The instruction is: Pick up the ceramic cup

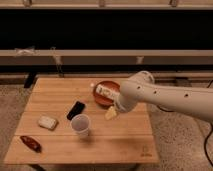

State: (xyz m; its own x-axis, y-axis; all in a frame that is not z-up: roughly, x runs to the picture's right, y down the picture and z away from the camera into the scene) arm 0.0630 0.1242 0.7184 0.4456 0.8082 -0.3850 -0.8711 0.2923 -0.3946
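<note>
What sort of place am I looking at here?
Likely an indoor robot test space: a wooden table on a speckled floor, long ledges behind, and the gripper over the table near the ceramic cup.

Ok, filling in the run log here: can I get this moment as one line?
stage: pre-grasp | gripper: right of ceramic cup, not touching | cup: upright on table, ungrasped
</note>
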